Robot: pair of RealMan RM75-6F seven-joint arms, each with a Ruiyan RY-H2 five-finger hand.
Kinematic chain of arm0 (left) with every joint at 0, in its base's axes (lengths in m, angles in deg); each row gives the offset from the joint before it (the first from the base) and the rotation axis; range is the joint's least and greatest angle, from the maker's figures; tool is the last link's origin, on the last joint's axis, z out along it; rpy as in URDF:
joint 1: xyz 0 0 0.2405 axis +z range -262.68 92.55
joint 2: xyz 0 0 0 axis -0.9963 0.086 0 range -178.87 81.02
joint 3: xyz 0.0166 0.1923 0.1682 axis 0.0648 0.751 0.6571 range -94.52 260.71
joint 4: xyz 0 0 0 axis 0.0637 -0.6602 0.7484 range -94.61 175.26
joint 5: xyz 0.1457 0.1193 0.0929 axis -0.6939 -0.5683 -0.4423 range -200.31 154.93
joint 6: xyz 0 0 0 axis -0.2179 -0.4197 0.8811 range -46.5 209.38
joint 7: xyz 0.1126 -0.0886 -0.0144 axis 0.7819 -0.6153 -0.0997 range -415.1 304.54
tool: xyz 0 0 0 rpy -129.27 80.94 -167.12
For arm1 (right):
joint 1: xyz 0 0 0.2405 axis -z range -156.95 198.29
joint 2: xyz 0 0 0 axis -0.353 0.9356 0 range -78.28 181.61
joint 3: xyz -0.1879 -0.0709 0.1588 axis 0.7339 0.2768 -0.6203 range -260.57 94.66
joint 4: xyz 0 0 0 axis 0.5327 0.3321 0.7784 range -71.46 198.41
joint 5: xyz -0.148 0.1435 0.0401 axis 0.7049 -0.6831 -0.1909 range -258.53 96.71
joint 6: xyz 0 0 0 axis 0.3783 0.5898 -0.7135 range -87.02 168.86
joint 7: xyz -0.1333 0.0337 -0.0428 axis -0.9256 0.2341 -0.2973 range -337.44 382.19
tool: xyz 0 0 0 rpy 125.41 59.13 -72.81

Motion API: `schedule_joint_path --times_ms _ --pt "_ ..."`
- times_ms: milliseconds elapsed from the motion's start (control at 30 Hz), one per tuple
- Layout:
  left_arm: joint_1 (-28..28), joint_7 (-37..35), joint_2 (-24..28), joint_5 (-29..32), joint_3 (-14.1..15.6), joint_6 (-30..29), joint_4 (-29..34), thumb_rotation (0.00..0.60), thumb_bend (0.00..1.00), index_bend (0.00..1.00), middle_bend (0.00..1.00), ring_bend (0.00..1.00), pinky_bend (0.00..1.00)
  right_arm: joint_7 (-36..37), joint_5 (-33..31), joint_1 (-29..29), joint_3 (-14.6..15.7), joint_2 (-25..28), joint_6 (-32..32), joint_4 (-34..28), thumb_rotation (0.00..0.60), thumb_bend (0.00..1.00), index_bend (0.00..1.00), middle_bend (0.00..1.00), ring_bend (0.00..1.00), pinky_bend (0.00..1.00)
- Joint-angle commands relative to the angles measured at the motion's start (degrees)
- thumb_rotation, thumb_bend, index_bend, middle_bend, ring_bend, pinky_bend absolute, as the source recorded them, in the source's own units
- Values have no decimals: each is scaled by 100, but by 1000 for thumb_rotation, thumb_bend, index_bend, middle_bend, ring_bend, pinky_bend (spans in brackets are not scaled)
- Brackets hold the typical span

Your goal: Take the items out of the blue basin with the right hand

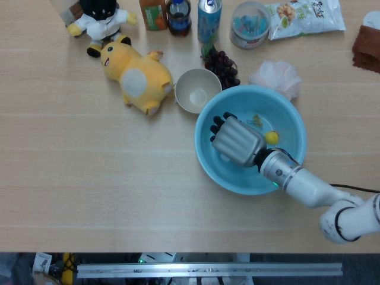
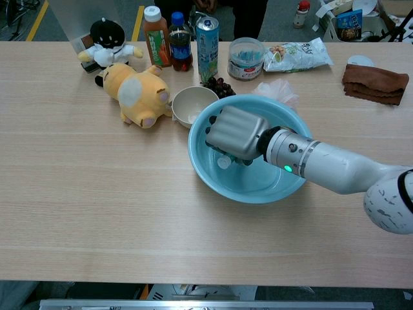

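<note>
The blue basin (image 1: pixel 237 178) (image 2: pixel 258 184) stands right of the table's middle. My right hand (image 1: pixel 236 140) (image 2: pixel 233 132) is over its left half, fingers curled downward. In the chest view a small white item (image 2: pixel 224 163) shows just under the fingers, and the hand seems to grip it. A small yellow item (image 1: pixel 271 137) lies in the basin to the right of the hand, with another tiny piece (image 1: pixel 256 120) behind it. The hand hides the basin floor beneath it. My left hand appears in neither view.
A white bowl (image 1: pixel 198 91) touches the basin's far-left rim, with dark grapes (image 1: pixel 222 64) and a crumpled plastic bag (image 1: pixel 275 75) behind. A yellow plush (image 1: pixel 138 74) lies further left. Bottles, a can (image 1: pixel 209 18), a jar and a snack bag line the back edge.
</note>
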Motion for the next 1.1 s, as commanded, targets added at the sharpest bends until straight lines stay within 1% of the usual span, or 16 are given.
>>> schedule_joint_path --times_ms 33,233,267,400,433,467,667,900,1100 --pt "-7 10 15 -18 -2 -2 20 600 370 260 261 251 257 309 159 80 -264 382 -263 -498 600 263 640 387 248 396" --pt "-31 44 43 -43 -5 10 62 600 370 260 261 251 257 689 276 161 -660 832 -575 -1039 600 263 645 393 255 396" --pt "-40 53 43 -50 -6 20 72 600 370 260 261 251 257 721 243 157 -760 892 -618 -1085 600 263 645 393 255 396" --pt "-68 75 41 -68 -11 41 97 600 369 260 261 251 257 727 108 104 -984 933 -662 -1037 600 263 645 393 255 396" --pt "-88 89 38 -86 -15 56 113 600 370 260 261 251 257 722 -16 37 -1143 887 -660 -887 600 263 645 393 255 396" --pt "-96 97 39 -91 -17 60 123 600 370 260 261 251 257 699 -95 -11 -1206 843 -625 -790 600 263 645 393 255 396" --pt "-103 152 57 -90 -25 28 200 600 370 260 261 251 257 413 -655 -413 -1463 424 -284 -53 600 262 645 393 255 397" --pt "-58 218 109 -43 -24 -60 294 600 370 260 261 251 257 231 -1119 -839 -1618 -150 16 740 600 259 645 393 255 405" --pt "-42 283 116 -2 -15 -81 347 600 370 260 261 251 257 108 -1431 -1088 -1675 -569 102 1322 600 241 633 393 257 404"
